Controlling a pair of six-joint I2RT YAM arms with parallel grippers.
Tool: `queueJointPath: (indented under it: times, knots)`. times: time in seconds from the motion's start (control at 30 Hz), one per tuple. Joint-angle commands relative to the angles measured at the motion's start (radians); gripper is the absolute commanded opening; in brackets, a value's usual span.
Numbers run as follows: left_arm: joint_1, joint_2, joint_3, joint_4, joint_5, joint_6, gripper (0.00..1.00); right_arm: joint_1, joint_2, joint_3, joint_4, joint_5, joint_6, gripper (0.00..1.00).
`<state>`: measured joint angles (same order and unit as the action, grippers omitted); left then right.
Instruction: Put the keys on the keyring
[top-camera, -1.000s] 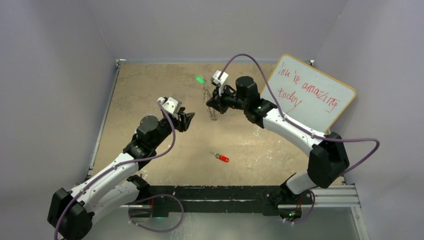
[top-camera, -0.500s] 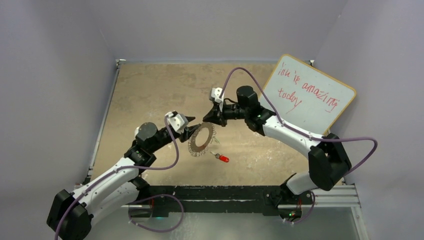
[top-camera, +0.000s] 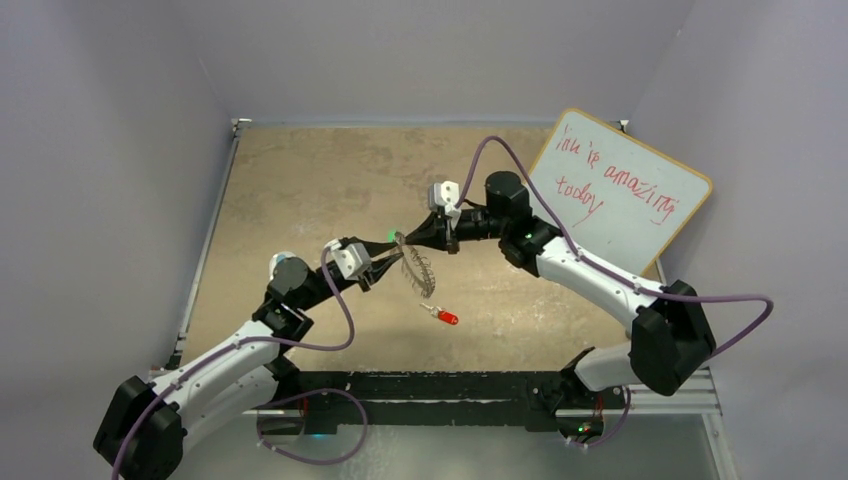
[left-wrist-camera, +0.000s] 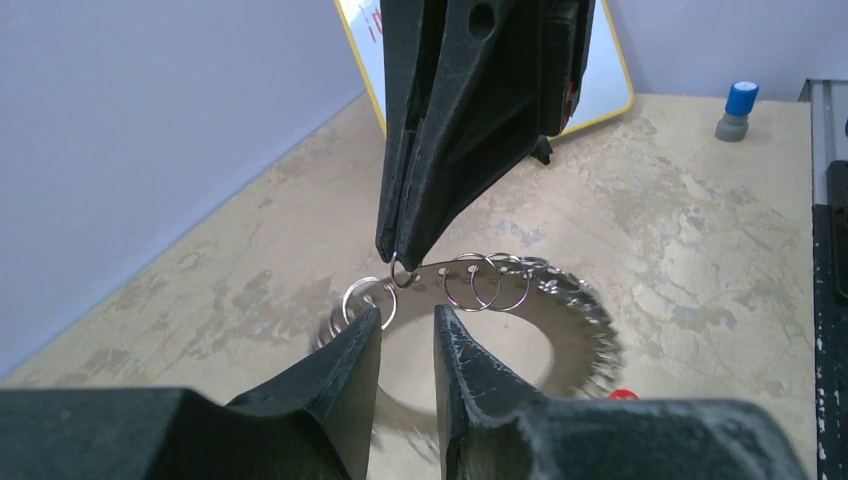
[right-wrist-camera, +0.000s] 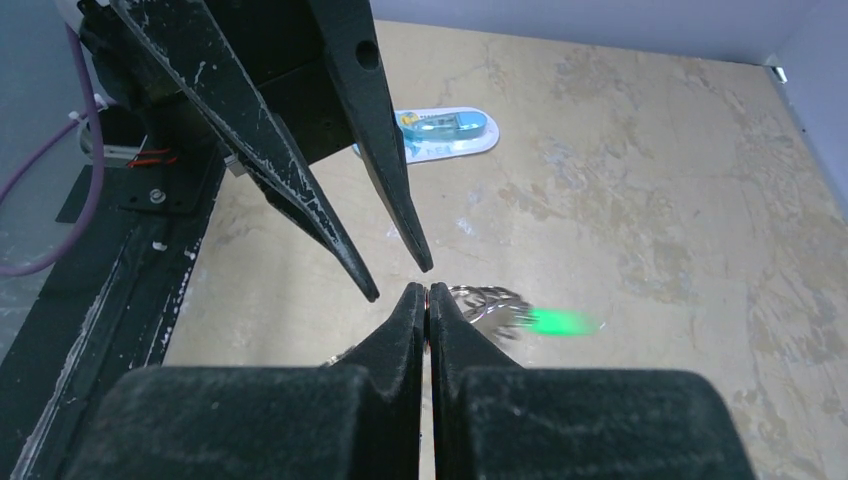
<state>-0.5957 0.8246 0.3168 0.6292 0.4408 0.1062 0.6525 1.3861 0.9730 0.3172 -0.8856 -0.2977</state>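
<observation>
Right claw (top-camera: 402, 239) pinches keyring (top-camera: 420, 270); red key (top-camera: 446, 317) on table (top-camera: 300, 180).

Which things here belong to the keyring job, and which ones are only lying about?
Belong to the job: keyring; green key; red key.
Only lying about: whiteboard; clear bluish plastic object; small blue-capped item.

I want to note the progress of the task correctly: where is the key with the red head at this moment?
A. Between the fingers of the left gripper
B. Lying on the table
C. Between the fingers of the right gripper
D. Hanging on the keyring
B: the red key lies flat on the table, apart from the held-up keyring, with nothing gripping it.
</observation>
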Motion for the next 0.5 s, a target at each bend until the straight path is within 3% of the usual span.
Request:
queueJointPath:
  times: [0.0, 0.17, 0.47]
  knots:
    - [0.005, -0.007, -0.013, 0.138, 0.032, -0.015, 0.22, 0.000, -0.031, 0.006, 0.060, -0.050, -0.020, 0.00]
    - [0.005, 0.013, -0.019, 0.197, 0.086, -0.061, 0.18, 0.000, -0.043, -0.005, 0.128, -0.064, 0.035, 0.00]
    - [0.006, 0.046, -0.035, 0.250, 0.061, -0.088, 0.14, 0.001, -0.052, -0.010, 0.176, -0.082, 0.065, 0.00]
